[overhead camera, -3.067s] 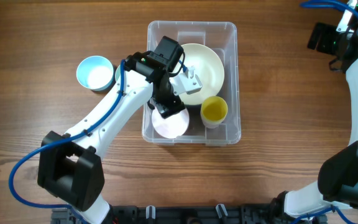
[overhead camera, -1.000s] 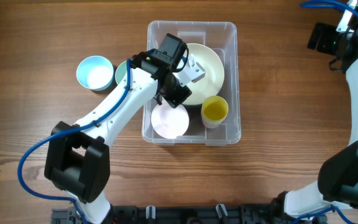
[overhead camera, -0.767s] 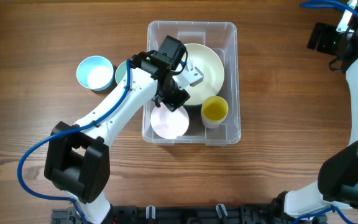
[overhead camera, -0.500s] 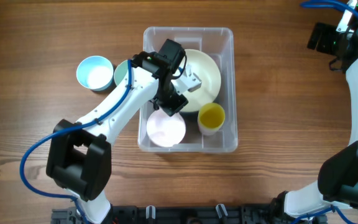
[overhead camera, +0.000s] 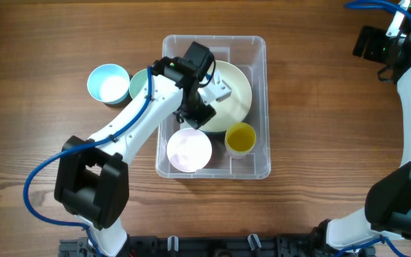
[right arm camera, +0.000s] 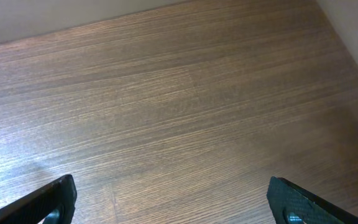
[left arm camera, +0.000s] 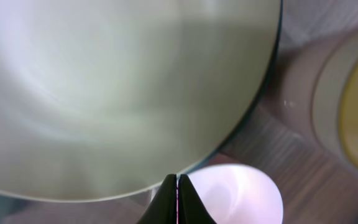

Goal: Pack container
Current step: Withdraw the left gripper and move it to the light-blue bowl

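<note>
Left arm is down inside the container (overhead camera: 212,40), which sits mid-desk, a little left of centre. The left tool (left arm camera: 176,198) is pinched fully closed with nothing between its tips, poised right where the big cream bowl (overhead camera: 235,89) meets the rim of the pink bowl (overhead camera: 189,150). The yellow cup (overhead camera: 240,138) stands in the near right corner of the bin.

So three pieces are in, and I'd say we're between placements. Outside, on the left, a light blue bowl (overhead camera: 108,82) waits, and a pale green bowl (overhead camera: 139,84) sits half hidden under the arm. Next it needs to rise clear of the wall, spread its fingers and go left for one of those.

The right tool (right arm camera: 174,204) hangs wide open over the bare desk (overhead camera: 320,143), far right, holding nothing.
</note>
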`<state>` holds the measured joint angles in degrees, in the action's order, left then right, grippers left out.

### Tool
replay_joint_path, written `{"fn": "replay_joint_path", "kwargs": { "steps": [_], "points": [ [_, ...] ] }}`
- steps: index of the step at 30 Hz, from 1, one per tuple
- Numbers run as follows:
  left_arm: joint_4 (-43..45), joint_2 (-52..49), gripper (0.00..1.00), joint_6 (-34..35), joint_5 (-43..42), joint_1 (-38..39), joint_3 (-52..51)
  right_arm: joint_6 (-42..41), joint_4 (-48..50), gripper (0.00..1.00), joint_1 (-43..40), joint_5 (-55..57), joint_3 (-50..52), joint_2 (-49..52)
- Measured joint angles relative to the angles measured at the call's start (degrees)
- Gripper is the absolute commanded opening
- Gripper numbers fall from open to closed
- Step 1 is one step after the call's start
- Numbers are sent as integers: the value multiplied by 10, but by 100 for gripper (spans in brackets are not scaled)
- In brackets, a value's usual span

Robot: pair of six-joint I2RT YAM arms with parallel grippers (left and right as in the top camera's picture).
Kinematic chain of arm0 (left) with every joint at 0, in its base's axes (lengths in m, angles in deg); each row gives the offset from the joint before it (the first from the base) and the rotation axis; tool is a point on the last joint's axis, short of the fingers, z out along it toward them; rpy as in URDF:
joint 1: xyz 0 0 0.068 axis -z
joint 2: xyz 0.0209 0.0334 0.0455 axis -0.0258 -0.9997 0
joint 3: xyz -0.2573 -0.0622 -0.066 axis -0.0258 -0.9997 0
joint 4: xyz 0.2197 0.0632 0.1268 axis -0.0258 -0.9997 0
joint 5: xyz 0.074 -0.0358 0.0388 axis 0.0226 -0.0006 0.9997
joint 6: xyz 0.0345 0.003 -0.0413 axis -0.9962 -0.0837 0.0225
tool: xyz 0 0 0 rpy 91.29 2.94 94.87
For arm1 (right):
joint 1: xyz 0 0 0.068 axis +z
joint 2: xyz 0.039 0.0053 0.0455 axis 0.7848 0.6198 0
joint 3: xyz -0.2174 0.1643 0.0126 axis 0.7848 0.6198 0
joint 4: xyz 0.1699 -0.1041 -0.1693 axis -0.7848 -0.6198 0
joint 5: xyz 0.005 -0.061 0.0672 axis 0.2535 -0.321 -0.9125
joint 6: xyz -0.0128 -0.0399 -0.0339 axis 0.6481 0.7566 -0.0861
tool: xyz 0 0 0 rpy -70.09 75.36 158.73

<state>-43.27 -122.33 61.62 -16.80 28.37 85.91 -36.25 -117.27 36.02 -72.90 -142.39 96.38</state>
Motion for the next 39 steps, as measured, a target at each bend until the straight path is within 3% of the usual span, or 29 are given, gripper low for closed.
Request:
{"fn": "replay_joint_path", "kwargs": {
  "steps": [4, 9, 15, 20, 22, 24, 26, 29, 39],
  "points": [
    [-1, 1, 5, 8, 4, 0, 26, 0, 0, 100, 0, 0, 0, 0],
    [5, 1, 20, 33, 14, 0, 29, 0, 0, 100, 0, 0, 0, 0],
    [71, 3, 23, 187, 49, -35, 74, 0, 0, 100, 0, 0, 0, 0],
    [69, 33, 26, 294, 63, -138, 134, 0, 0, 100, 0, 0, 0, 0],
    [54, 48, 38, 320, 65, -183, 142, 0, 0, 100, 0, 0, 0, 0],
    [35, 56, 43, 338, 69, -224, 144, 0, 0, 100, 0, 0, 0, 0],
    [9, 55, 58, 356, 73, -264, 144, 0, 0, 100, 0, 0, 0, 0],
    [-10, 44, 66, 386, 76, -301, 144, 0, 0, 100, 0, 0, 0, 0],
    [-30, -55, 67, 479, 76, -358, 144, 0, 0, 100, 0, 0, 0, 0]
  ]
}}
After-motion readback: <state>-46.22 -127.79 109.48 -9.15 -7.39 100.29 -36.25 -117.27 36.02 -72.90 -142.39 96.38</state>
